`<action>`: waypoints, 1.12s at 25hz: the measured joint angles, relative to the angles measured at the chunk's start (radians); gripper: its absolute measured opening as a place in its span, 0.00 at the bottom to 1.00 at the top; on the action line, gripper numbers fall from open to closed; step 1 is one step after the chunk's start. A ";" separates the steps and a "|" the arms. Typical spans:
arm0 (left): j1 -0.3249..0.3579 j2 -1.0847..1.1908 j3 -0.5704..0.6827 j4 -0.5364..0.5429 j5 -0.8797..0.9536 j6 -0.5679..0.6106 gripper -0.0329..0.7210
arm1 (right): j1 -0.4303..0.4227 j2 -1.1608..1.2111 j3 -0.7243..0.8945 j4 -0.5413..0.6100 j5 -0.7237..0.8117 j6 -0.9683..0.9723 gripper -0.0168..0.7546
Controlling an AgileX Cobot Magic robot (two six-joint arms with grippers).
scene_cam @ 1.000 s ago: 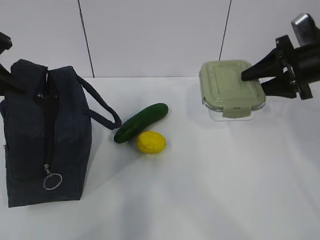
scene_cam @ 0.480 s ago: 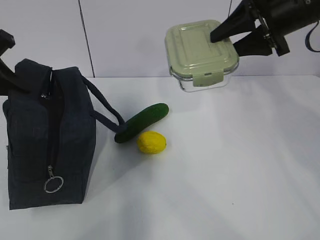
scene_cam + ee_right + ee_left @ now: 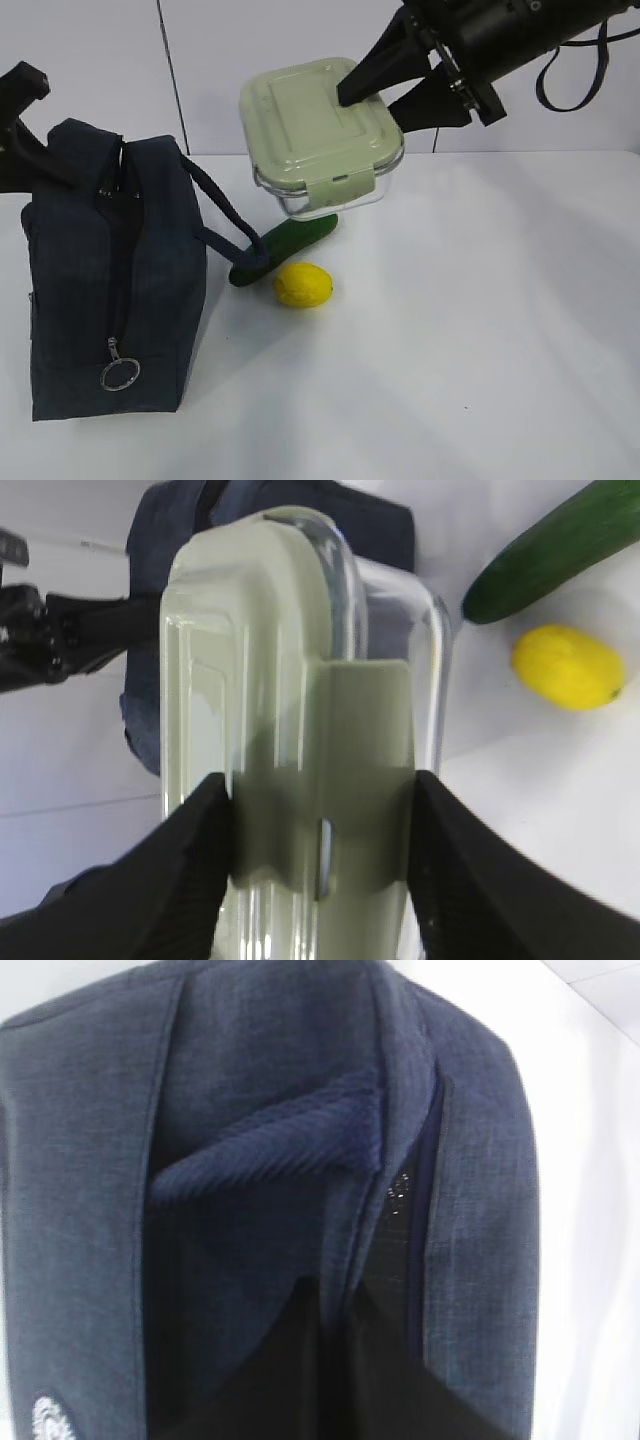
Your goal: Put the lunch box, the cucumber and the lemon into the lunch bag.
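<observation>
While the right hand (image 3: 375, 90) holds it off the table (image 3: 480, 320), the lunch box (image 3: 320, 135) hangs in the air, tilted, sage-green lid up and facing the exterior camera, front clip low. Right hand is clamped on the box's right end: one finger lies on the lid, the other sits below by the glass wall. Right wrist view confirms it, with both black fingers (image 3: 190, 870) pressed against the box (image 3: 300, 730) on either side of a lid clip.

Box sits above the far end of the cucumber (image 3: 285, 248) and hides part of it in the exterior view, no contact visible. Cucumber lies diagonally on the table, its near end touching or just beside the lunch bag's looped handle (image 3: 225, 215). Lemon (image 3: 303, 284) rests on the table just in front of the cucumber, close to it; can't tell if they touch.

Lunch bag (image 3: 110, 290) stands upright at the left of the table, zipper run facing the camera, silver ring pull (image 3: 118, 374) hanging low. Left hand (image 3: 25, 130) is at the bag's upper far-left corner; its fingers are together. Left wrist view shows navy fabric (image 3: 250, 1190) and a dark opening.
</observation>
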 joint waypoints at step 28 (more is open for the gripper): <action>-0.051 0.000 0.000 0.042 -0.071 -0.063 0.03 | 0.281 0.284 -0.375 -0.160 -0.096 0.156 0.55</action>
